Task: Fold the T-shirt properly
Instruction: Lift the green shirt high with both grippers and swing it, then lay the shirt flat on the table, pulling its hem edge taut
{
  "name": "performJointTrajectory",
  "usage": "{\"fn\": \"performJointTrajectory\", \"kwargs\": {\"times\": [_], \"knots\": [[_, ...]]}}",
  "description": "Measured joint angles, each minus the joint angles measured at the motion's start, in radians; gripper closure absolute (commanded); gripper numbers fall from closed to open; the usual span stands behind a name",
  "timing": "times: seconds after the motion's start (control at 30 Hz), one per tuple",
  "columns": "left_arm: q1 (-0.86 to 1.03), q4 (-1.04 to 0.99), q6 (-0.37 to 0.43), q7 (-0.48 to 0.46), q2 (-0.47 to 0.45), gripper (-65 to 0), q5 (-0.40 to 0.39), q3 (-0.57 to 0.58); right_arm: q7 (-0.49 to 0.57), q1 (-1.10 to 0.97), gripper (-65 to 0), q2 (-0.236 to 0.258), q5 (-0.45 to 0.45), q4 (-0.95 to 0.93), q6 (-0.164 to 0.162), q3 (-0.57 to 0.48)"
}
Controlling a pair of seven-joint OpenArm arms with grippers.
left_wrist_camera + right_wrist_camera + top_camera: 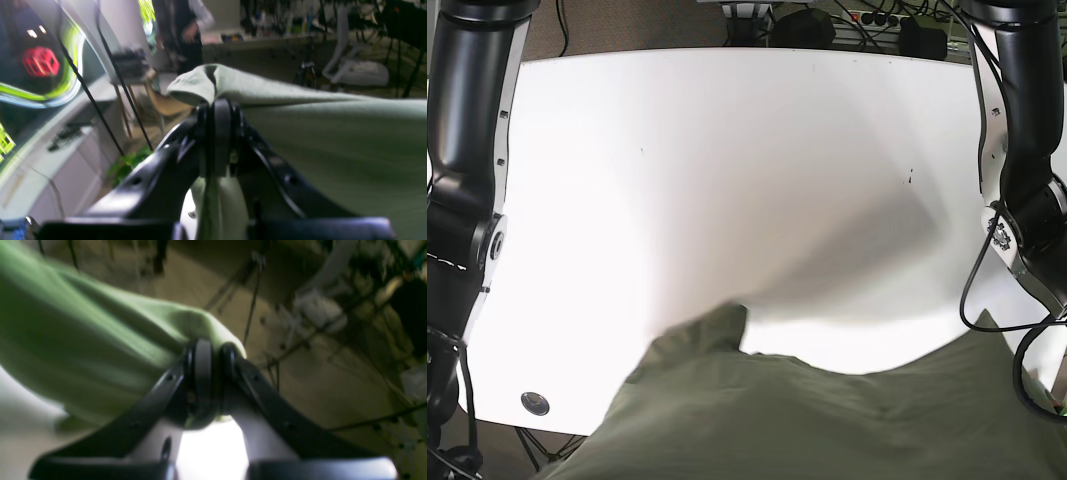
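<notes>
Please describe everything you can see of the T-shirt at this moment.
The T-shirt is plain pale green knit cloth, with no print in view. Both grippers are shut on it: the left gripper pinches a bunched edge, the right gripper another. The cloth spans between them, lifted, with soft folds. In the base view it fills the bottom edge, shadowing the white table.

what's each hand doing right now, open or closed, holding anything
Left hand: closed, pinching a fold of the green T-shirt.
Right hand: closed, gripping an edge of the T-shirt.
</notes>
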Motion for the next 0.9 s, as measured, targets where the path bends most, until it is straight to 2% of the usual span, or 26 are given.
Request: {"fn": "performJointTrajectory", "kwargs": {"times": [0.23,0.5,0.67,0.9], "knots": [[0.125,0.125,-0.005,0.0,-0.014,0.0,0.0,0.002,-0.003,-0.021,-2.4,0.036,0.008,0.135,0.0,0.014],[0.401,0.29,-0.016,-0.002,-0.006,0.0,-0.023,0.002,-0.038,-0.342,-2.4,0.044,0.006,0.269,0.006,0.137],[0.579,0.359,-0.064,-0.007,-0.006,0.0,-0.008,-0.008,-0.023,-0.557,-2.4,0.033,0.007,0.396,0.003,0.245],[0.796,0.452,-0.116,-0.008,-0.001,0.0,-0.014,-0.07,-0.026,-0.822,-2.4,-0.03,0.006,0.506,0.004,0.383]]}}
